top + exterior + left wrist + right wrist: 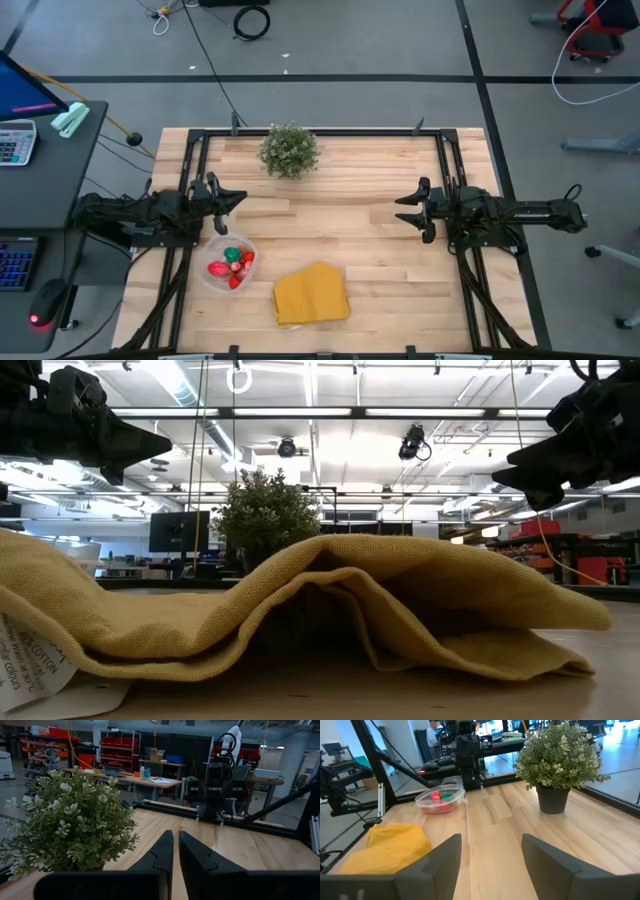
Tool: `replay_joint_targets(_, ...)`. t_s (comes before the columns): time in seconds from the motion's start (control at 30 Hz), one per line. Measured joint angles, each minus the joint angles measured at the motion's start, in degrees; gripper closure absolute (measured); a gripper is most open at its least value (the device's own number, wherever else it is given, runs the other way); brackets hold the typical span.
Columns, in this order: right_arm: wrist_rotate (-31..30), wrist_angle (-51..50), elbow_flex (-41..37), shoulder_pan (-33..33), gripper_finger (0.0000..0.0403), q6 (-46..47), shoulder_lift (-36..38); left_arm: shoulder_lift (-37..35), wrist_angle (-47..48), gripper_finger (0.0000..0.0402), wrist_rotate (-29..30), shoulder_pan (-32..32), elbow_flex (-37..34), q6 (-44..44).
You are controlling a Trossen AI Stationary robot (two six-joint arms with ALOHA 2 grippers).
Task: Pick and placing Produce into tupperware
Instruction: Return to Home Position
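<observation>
The left tool (236,197) hangs clenched and empty over the left of the tabletop (350,235), near the tupperware (204,258). The right tool (402,210) is about half open, empty, well apart. Red and green produce (230,266) lies in the tupperware, beside the cloth (311,294).

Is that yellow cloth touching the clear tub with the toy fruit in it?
Apart. The high view shows a strip of bare table between the yellow cloth and the tub.
</observation>
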State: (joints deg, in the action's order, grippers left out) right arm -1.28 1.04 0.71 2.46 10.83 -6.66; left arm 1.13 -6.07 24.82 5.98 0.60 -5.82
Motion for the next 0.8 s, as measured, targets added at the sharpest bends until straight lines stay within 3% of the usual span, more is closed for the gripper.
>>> replay_joint_targets(0.8, -0.13, -0.09, 0.00, 0.00, 0.0186, -0.04, 0.00, 0.00, -0.02, 0.0373, -0.02, 0.00, 0.00, 0.02)
